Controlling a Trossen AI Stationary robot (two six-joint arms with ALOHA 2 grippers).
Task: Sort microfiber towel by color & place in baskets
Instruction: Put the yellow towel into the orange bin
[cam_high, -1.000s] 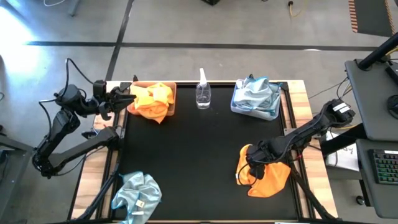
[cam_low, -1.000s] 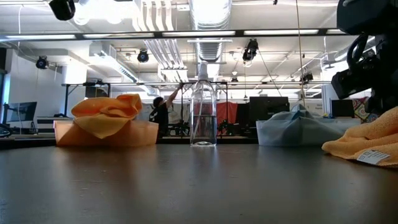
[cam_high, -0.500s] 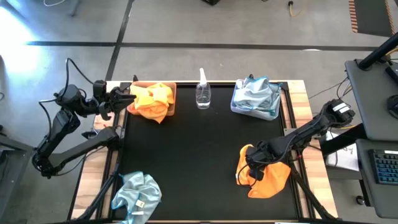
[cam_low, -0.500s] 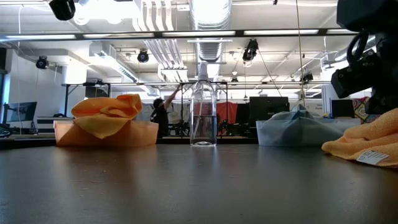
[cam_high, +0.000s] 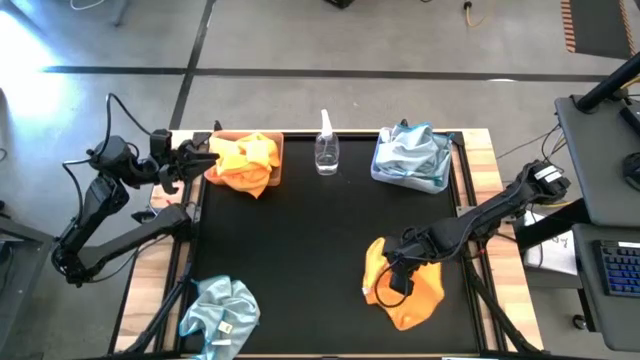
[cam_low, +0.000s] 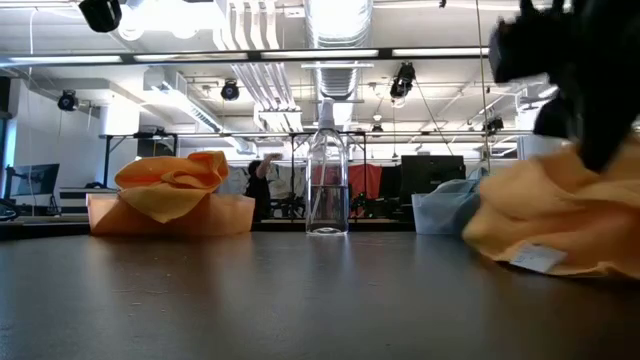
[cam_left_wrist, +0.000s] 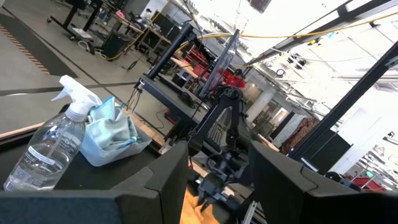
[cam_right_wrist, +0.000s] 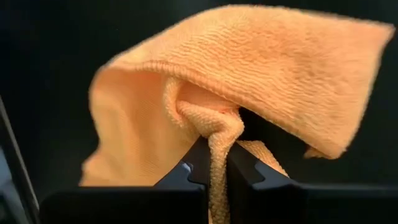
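Near the surface's right edge: my right tool (cam_high: 397, 276) has just pinched an orange towel (cam_high: 400, 292), dragging it leftward; tan basket (cam_high: 272, 166) next. Left tool (cam_high: 195, 157) part open, waiting.

2 baskets: tan (cam_high: 276, 165), blue (cam_high: 382, 170), either side of 1 spray bottle (cam_high: 326, 150). Loose towels: 1 orange (cam_high: 405, 295), 1 blue (cam_high: 220, 312).
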